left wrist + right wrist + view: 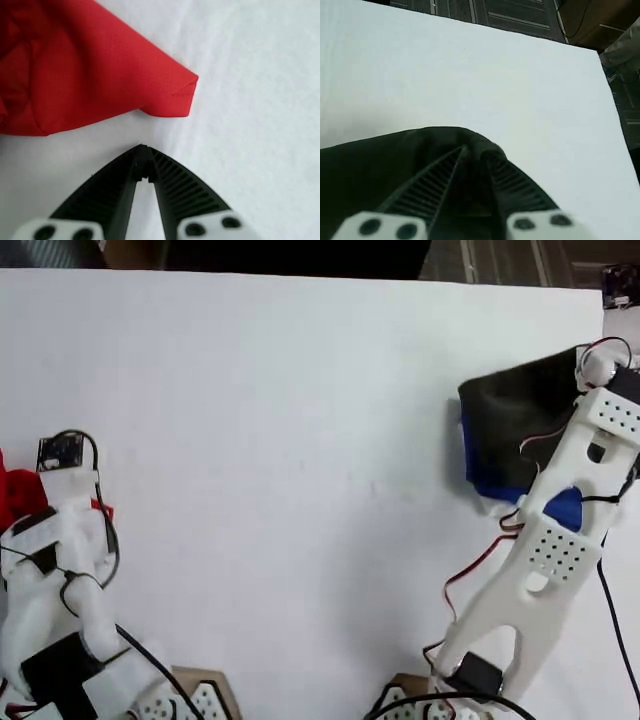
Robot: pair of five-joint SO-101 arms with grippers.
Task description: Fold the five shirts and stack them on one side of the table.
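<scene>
A black shirt (515,415) lies bunched at the tabletop's (300,440) right edge, on a blue shirt (480,475). A red shirt (75,65) lies at the left edge. The right gripper (474,152) pinches a raised black fold. The left gripper (144,150), pressed together and holding nothing, sits just beside the red corner.

Red shirt (20,495) partly under left arm (45,570), partly past the edge

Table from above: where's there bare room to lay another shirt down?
The broad middle of the table is bare, from the red shirt at the left edge across to the black shirt lying on a blue shirt at the right edge, and back to the far edge. Crowded: both side edges, and the near edge where the arms stand.
</scene>
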